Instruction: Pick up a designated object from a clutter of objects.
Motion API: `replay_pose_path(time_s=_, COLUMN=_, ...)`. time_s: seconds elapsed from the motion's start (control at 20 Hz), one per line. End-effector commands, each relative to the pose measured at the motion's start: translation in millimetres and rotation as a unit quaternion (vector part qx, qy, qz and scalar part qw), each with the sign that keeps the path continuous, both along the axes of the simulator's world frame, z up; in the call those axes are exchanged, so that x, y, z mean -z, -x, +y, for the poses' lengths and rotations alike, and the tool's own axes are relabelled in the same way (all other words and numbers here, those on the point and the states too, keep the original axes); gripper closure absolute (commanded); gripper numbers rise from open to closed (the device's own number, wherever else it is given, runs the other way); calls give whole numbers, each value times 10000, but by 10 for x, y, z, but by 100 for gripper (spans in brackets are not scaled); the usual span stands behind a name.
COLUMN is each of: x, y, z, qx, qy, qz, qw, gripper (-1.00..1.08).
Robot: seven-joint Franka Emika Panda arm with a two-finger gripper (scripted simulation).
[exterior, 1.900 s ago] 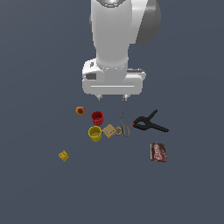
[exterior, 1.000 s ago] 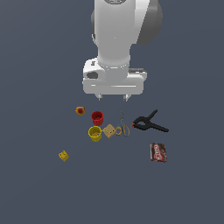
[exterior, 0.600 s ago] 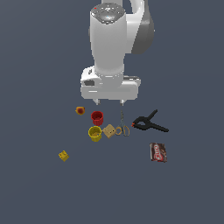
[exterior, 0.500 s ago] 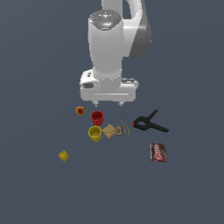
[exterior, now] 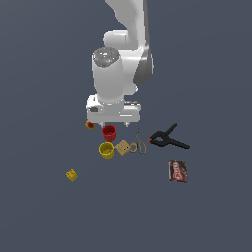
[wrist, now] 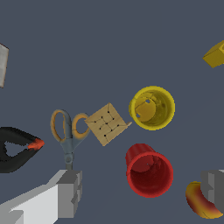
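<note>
The designated object, a red ribbed cup [exterior: 109, 132] [wrist: 148, 170], stands upright with its mouth open among the clutter of objects. A yellow cup [exterior: 107, 150] [wrist: 152, 108] and a tan block [exterior: 123, 146] [wrist: 106, 124] sit close beside it. My gripper [exterior: 115, 122] [wrist: 142, 192] hangs open just above the red cup, touching nothing. In the wrist view its two grey fingers [wrist: 70, 192] stand on either side of the cup, well apart from it. A small orange piece [exterior: 90, 125] [wrist: 199, 201] lies by one fingertip.
Scissors [exterior: 138, 142] [wrist: 68, 131] lie by the tan block. A black clamp [exterior: 167, 139] [wrist: 15, 146] lies further to the exterior view's right, with a dark brown box [exterior: 177, 171] nearer the camera. A yellow brick [exterior: 72, 174] [wrist: 214, 54] sits alone.
The arm has come down and shifted slightly to the exterior view's left, bringing the open gripper over the red cup. None of the objects has moved.
</note>
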State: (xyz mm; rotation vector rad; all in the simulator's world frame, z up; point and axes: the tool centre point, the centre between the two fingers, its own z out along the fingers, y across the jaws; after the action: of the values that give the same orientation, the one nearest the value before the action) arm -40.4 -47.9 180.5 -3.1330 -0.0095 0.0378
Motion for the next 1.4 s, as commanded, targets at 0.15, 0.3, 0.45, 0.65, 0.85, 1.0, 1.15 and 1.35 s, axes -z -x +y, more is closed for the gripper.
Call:
replay_pose_path(time_s=0.15, x=393, y=216, z=-188, qx=-44, qy=6, qz=-58, qw=10000, gripper=-92)
replay_pose_path(time_s=0.3, x=549, y=324, z=-264, qx=-61, qy=14, qz=-80, qw=9999, gripper=-92)
replay_pose_path(time_s=0.45, x=668, y=417, z=-322, qx=-75, qy=23, qz=-97, qw=9999, gripper=-92)
replay_pose_path(time_s=0.65, x=773, y=507, z=-373, qx=-88, qy=34, qz=-113, qw=9999, gripper=-92)
replay_pose_path(time_s=0.85, x=826, y=554, z=-399, qx=-93, qy=39, qz=-119, qw=9999, gripper=-92)
replay_pose_path(time_s=1.0, x=823, y=553, z=-398, qx=-91, qy=39, qz=-116, qw=9999, gripper=-92)
replay_pose_path(time_s=1.15, x=848, y=555, z=-398, qx=-91, qy=39, qz=-116, qw=9999, gripper=-92)
replay_pose_path(time_s=1.35, x=953, y=561, z=-399, qx=-91, qy=39, qz=-116, qw=9999, gripper=-92)
